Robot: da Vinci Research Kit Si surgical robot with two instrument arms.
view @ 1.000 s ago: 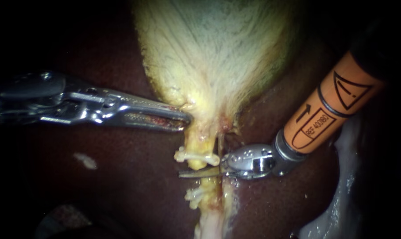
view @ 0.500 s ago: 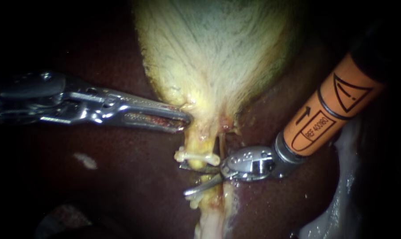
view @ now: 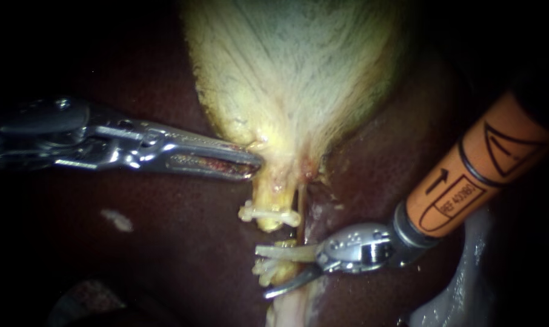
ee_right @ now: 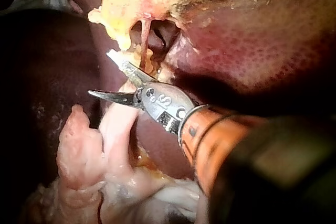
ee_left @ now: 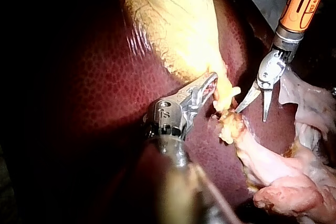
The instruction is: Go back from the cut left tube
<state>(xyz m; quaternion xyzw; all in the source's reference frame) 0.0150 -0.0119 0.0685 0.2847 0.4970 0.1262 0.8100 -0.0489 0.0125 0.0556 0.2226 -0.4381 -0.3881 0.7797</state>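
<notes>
Instruments two: left (view: 254, 168), right (view: 262, 272); gallbladder (view: 286, 79) one.

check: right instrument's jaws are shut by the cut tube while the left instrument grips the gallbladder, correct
No: the right instrument has its jaws open, a gap showing between them in the left wrist view. They are by the cut tube, and the left instrument grips the gallbladder.
</notes>
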